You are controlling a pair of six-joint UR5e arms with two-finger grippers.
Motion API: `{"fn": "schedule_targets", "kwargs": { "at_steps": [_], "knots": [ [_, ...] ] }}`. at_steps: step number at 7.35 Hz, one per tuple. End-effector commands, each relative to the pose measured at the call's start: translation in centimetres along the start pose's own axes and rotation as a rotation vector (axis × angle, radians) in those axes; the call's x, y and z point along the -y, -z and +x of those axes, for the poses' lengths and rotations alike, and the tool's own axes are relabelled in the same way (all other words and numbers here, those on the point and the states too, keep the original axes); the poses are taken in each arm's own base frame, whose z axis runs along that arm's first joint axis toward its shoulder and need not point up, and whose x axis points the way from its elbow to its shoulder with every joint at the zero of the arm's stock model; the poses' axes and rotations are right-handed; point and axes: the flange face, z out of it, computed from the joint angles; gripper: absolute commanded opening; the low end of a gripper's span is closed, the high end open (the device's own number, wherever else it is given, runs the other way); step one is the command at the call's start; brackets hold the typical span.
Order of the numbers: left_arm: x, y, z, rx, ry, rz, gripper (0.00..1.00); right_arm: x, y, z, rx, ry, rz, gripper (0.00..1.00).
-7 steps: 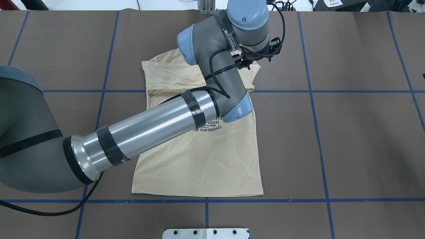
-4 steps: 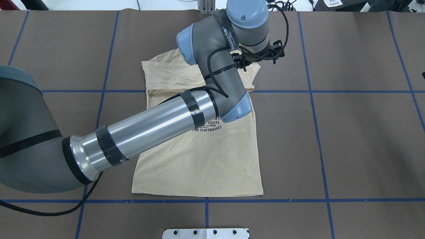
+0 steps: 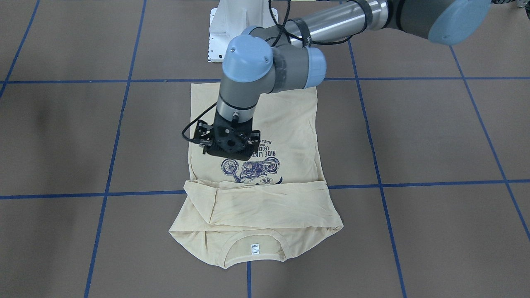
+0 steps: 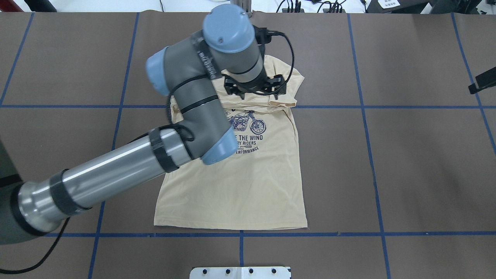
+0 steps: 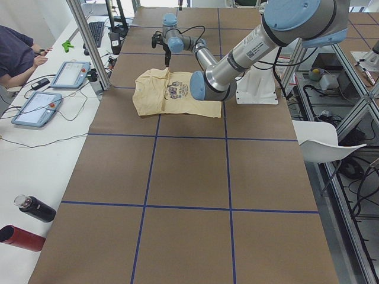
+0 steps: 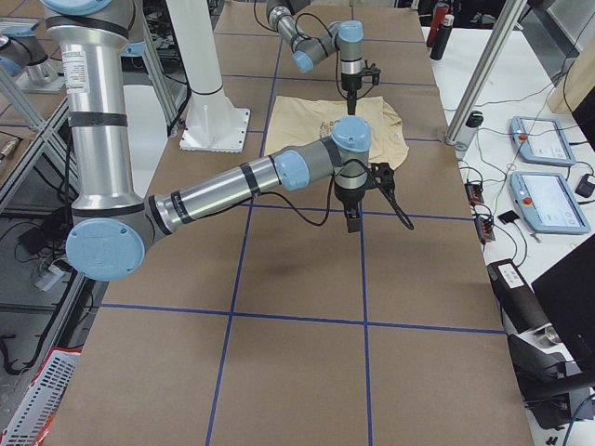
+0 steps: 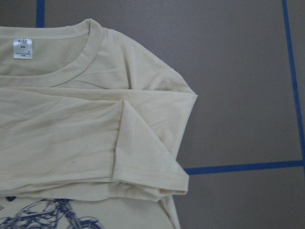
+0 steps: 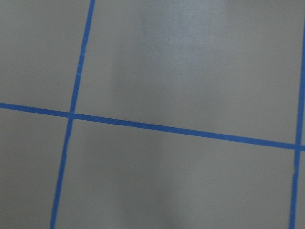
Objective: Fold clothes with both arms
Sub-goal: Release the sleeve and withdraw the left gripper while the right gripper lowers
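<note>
- The brown table (image 4: 426, 174) is marked with a grid of blue tape.
- The left arm (image 4: 116, 170) reaches across the T-shirt.
- The T-shirt (image 4: 240, 193) lies flat mid-table, print up, sleeves folded across the chest, collar on the side away from the robot.
- The left gripper (image 3: 227, 144) hangs above the shirt's upper half. Its jaws are wide open.
- The right gripper (image 6: 353, 221) hangs over bare table beside the shirt. I cannot tell its state.

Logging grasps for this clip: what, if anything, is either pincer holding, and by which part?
Nothing. The pale cream-yellow knit T-shirt lies flat; the left pincer hovers above it, the right pincer over brown table.
</note>
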Motion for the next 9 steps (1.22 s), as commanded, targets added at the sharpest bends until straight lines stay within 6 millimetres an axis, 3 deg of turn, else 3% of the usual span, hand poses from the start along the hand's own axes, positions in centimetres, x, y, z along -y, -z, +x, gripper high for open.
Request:
{"fn": "schedule_targets", "kwargs": {
  "at_steps": [1, 3, 6, 8, 9],
  "knots": [
    [-6.9, 4.3, -10.4, -0.012, -0.107, 0.015, 1.0, -2.3, -1.4, -8.0, 0.033, -0.078, 0.0, 1.0],
    [-10.9, 7.4, -16.0, 0.009, -0.171, 0.006, 1.0, -5.7, -4.8, -16.0, 0.031, -0.135, 0.017, 1.0],
    [-16.7, 9.8, -24.4, 0.038, -0.184, -0.017, 1.0, -14.7, -8.6, -26.5, 0.002, -0.222, 0.043, 1.0],
    [-19.9, 8.9, -29.4, 0.012, -0.158, -0.007, 1.0, -19.2, -11.7, -30.4, -0.023, -0.239, 0.066, 1.0],
    [-22.0, 7.5, -29.1, -0.009, -0.089, -0.023, 1.0, -20.0, -12.0, -31.1, -0.019, -0.238, 0.061, 1.0]
  ]
}}
